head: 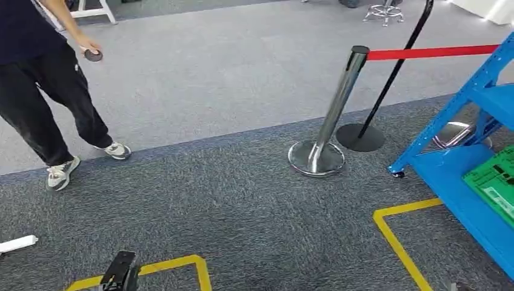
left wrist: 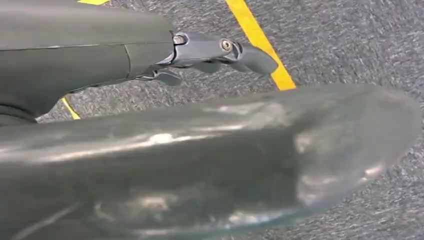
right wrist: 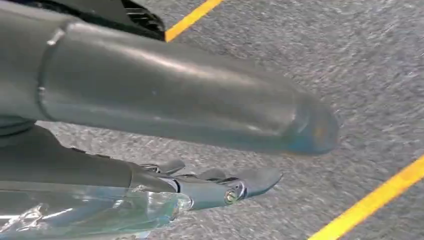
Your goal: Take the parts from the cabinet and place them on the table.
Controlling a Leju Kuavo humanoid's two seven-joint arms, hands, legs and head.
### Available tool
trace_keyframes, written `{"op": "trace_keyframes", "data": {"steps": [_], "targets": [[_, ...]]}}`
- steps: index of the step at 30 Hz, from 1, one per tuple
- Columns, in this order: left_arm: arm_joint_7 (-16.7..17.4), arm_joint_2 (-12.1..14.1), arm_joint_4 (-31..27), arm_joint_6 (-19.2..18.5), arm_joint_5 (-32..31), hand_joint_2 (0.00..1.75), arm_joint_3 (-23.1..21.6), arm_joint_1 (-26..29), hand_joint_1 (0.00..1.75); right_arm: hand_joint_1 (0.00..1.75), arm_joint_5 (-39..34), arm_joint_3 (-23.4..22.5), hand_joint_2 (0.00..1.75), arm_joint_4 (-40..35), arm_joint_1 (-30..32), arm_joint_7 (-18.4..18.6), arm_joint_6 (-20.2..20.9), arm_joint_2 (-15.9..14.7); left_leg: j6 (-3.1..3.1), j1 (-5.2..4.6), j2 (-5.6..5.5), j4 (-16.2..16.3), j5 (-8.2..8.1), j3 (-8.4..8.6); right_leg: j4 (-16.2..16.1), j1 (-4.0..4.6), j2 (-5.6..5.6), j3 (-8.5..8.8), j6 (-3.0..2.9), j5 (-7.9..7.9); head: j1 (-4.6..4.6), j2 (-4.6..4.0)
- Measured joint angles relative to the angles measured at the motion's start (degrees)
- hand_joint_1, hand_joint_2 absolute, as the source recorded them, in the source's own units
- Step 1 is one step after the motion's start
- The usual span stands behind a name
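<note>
Left hand (left wrist: pixel 215 52) fingers apart, empty — right hand (right wrist: pixel 220 185) likewise, blue cabinet (head: pixel 479 176) nearby

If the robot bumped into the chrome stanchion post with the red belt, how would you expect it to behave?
The shiny chrome stanchion post would probably resist tipping, since its wide round base looks weighted. Its polished surface likely makes it slippery to grip. The red belt attached at the top would probably tug back if the post were pushed.
</note>
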Motion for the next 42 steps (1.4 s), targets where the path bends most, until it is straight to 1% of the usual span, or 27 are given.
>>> {"op": "trace_keyframes", "data": {"steps": [1,2,5,6,7,8,10,11,12,16,17,18,20,21,22,24,26,27,28,31,32,33,35,37,39,41,42], "targets": [[0.0,0.0,0.0,0.0,0.0,0.0,0.1,0.0,0.0,0.0,-0.2,0.2,0.0,0.0,0.0,0.0,-0.2,-0.2,-0.42,0.08,-0.15,0.2,-0.5,-0.06,-0.3,-0.36,0.3,0.17,-0.46,0.27,0.0,0.0],[0.0,0.0,0.0,0.0,-0.1,0.0,0.1,-0.1,0.0,0.0,-0.3,0.3,0.0,0.0,0.0,-0.1,-0.3,-0.3,-0.72,0.16,-1.36,1.5,-1.62,-0.5,-0.3,-0.42,0.52,0.16,-0.69,0.31,-0.09,0.0],[0.0,0.0,0.0,0.0,-0.2,0.0,0.1,0.0,0.0,0.0,-0.9,1.0,0.0,0.0,-0.2,-0.4,-0.7,-0.6,-1.07,0.26,-2.65,15.2,-8.16,-7.2,-0.3,-0.39,1.52,-0.17,-1.21,0.44,-0.11,0.0],[0.0,-0.1,0.0,0.0,-0.3,0.0,0.1,0.1,0.0,0.0,-1.2,1.1,0.0,0.0,-0.2,-0.6,-0.8,-0.7,-1.05,0.26,-2.7,18.4,-8.85,-9.02,-0.3,-0.36,1.94,-0.23,-1.22,0.45,-0.13,0.0],[0.0,-0.2,0.0,0.0,-0.4,0.0,0.1,0.1,0.0,0.0,-1.5,1.4,0.0,0.0,-0.2,-0.7,-0.9,-0.8,-0.98,0.27,-2.72,18.6,-8.02,-9.34,-0.3,-0.35,2.32,-0.22,-1.22,0.47,-0.09,0.0],[0.0,-0.2,0.0,0.0,-0.4,0.0,0.1,0.1,0.0,0.0,-1.6,1.6,0.0,0.0,-0.2,-0.8,-1.0,-1.0,-0.87,0.28,-2.75,16.4,-5.95,-8.49,-0.3,-0.36,2.74,-0.22,-1.19,0.49,-0.13,0.0],[0.0,-0.2,0.0,-0.1,-0.4,0.0,0.2,0.0,0.0,0.0,-2.1,2.1,0.0,0.0,-0.4,-1.0,-1.2,-1.2,-0.61,0.39,-3.28,6.8,-0.8,-3.73,-0.3,-0.46,3.62,-0.1,-0.97,0.61,-0.11,0.0],[0.0,-0.2,0.0,-0.1,-0.5,0.0,0.2,0.0,0.0,0.0,-2.3,2.3,0.0,0.0,-0.5,-1.0,-1.3,-1.3,-0.58,0.63,-5.34,2.1,0.5,-1.19,-0.3,-0.48,4.01,-0.14,-0.79,0.69,-0.13,0.0],[0.0,-0.2,0.0,-0.1,-0.5,0.0,0.3,-0.1,0.0,0.0,-2.3,2.4,0.0,0.0,-0.6,-1.1,-1.3,-1.4,-0.62,0.66,-6.05,0.0,-0.05,-0.54,0.2,-0.1,4.41,-0.45,-0.4,0.52,-0.13,0.0],[0.0,-0.2,0.0,-0.1,-0.5,0.0,0.6,-0.1,0.0,0.0,-2.3,2.8,0.0,0.0,-0.3,-1.1,-1.3,-1.6,0.75,0.5,-4.67,-0.3,0.67,-0.7,-0.5,-0.62,5.54,-1.31,1.07,1.11,-0.13,0.0],[0.0,-0.2,0.0,-0.1,-0.5,0.0,0.6,-0.2,0.0,0.0,-2.3,2.9,0.0,0.0,-0.2,-1.1,-1.3,-1.6,1.05,0.51,-4.15,-0.3,0.79,-0.67,0.8,-0.54,3.81,-1.79,1.14,0.1,0.09,0.0],[-0.1,-0.2,0.0,-0.1,-0.6,0.0,0.7,-0.2,0.0,0.0,-2.3,3.0,0.0,0.0,-0.4,-1.1,-1.4,-1.7,1.4,0.48,-3.95,-0.3,0.72,-0.74,3.7,-0.44,2.41,-3.21,1.3,-2.03,0.17,0.0],[-0.1,-0.2,0.0,-0.1,-0.6,0.0,0.7,0.0,0.0,0.0,-2.3,3.1,0.0,0.0,-0.6,-1.1,-1.4,-1.8,1.54,0.29,-3.08,-0.3,0.68,-0.77,12.8,-0.45,1.3,-7.34,1.56,-6.61,0.09,0.0],[-0.1,-0.2,0.0,-0.1,-0.6,0.0,0.7,0.1,0.0,0.0,-2.3,3.3,0.0,0.1,-0.5,-1.1,-1.4,-1.8,1.59,0.24,-2.6,-0.3,0.65,-0.8,16.7,-0.45,1.11,-9.07,1.66,-7.98,0.13,0.0],[-0.1,-0.2,0.0,-0.1,-0.6,0.0,0.7,0.1,0.0,0.0,-2.3,3.4,0.0,0.1,-0.4,-1.1,-1.4,-1.8,1.6,0.23,-2.28,-0.3,0.64,-0.77,17.5,-0.47,1.06,-9.32,1.71,-7.66,0.11,0.0],[-0.1,-0.2,0.0,-0.1,-0.6,0.0,0.7,0.1,0.0,0.0,-2.3,3.6,0.0,0.1,-0.3,-1.1,-1.4,-1.9,1.53,0.24,-1.6,-0.2,0.57,-0.66,11.3,-0.5,0.83,-5.85,1.68,-3.94,0.13,0.0],[-0.1,-0.3,0.0,-0.1,-0.6,0.0,0.7,0.1,0.0,0.0,-2.4,3.7,0.0,0.1,-0.4,-1.1,-1.4,-2.1,1.08,0.21,-1.0,-0.1,0.3,-0.34,0.9,-0.55,-1.21,0.08,1.73,-0.25,0.15,0.0],[-0.1,-0.2,0.0,-0.1,-0.6,0.0,0.7,0.1,0.0,0.0,-2.4,3.8,0.0,0.1,-0.5,-1.1,-1.4,-2.1,0.73,-0.18,-0.85,0.1,0.1,-0.36,0.0,-0.25,-1.49,0.34,1.41,-0.78,0.11,0.0],[-0.1,-0.2,0.0,-0.2,-0.7,0.0,0.7,0.0,0.0,0.0,-2.4,3.9,0.0,0.1,-0.5,-1.2,-1.5,-2.2,0.53,-0.2,-0.65,0.2,0.07,-0.38,-0.1,-0.33,-0.76,0.68,0.76,-0.47,-0.04,0.0],[-0.1,-0.2,0.0,-0.2,-0.8,0.0,0.7,0.0,0.0,0.0,-3.0,4.1,0.0,0.1,-0.3,-1.2,-1.8,-2.3,-0.13,0.03,0.08,0.1,0.15,-0.36,0.0,-0.15,0.11,0.2,-0.16,-0.21,0.04,0.0],[-0.1,-0.2,0.0,-0.2,-0.8,0.0,0.7,-0.1,0.0,0.0,-3.3,4.2,0.0,0.1,-0.3,-1.3,-1.9,-2.4,-0.54,0.16,-0.43,0.5,-0.37,-0.48,-0.2,-0.42,0.34,0.29,-0.51,0.01,0.0,0.0],[-0.1,-0.3,0.0,-0.2,-0.9,0.0,0.7,-0.2,0.0,0.0,-3.4,4.2,0.0,0.1,-0.4,-1.4,-2.0,-2.4,-0.88,0.19,-1.7,2.9,-2.21,-1.58,-0.2,-0.47,0.68,0.22,-0.76,0.03,-0.15,0.0],[-0.1,-0.3,0.0,-0.2,-0.9,0.0,0.7,-0.1,0.0,0.0,-3.4,4.4,0.0,0.1,-0.6,-1.5,-2.0,-2.5,-1.13,0.26,-2.43,11.7,-6.47,-5.9,-0.2,-0.47,1.29,0.02,-1.08,0.12,-0.13,0.0],[-0.1,-0.5,0.0,-0.2,-0.9,0.0,0.7,0.0,0.0,0.0,-3.5,4.6,0.0,0.1,-0.5,-1.6,-2.0,-2.6,-1.08,0.27,-2.63,17.7,-7.77,-9.3,-0.2,-0.44,2.01,-0.05,-1.15,0.14,-0.11,0.0],[0.0,-0.5,0.0,-0.2,-0.9,0.0,0.7,0.0,0.0,0.0,-3.8,4.9,0.0,0.1,-0.5,-1.9,-2.1,-2.7,-0.83,0.3,-2.7,14.1,-4.21,-7.95,-0.2,-0.45,2.68,0.0,-1.12,0.15,-0.11,0.0],[-0.1,-0.5,0.0,-0.2,-1.0,0.0,0.9,0.0,0.0,0.0,-4.1,5.2,0.0,0.1,-0.6,-2.3,-2.1,-2.7,-0.52,0.35,-3.45,4.6,0.45,-3.15,-0.2,-0.56,3.35,0.13,-1.0,0.21,-0.11,0.0],[0.0,-0.5,0.0,-0.2,-1.0,0.0,1.0,-0.1,0.0,0.0,-4.3,5.2,0.0,0.1,-0.6,-2.4,-2.2,-2.8,-0.44,0.4,-4.59,1.4,0.78,-1.56,0.0,-0.32,3.63,0.0,-0.64,0.17,-0.13,0.0]]}}
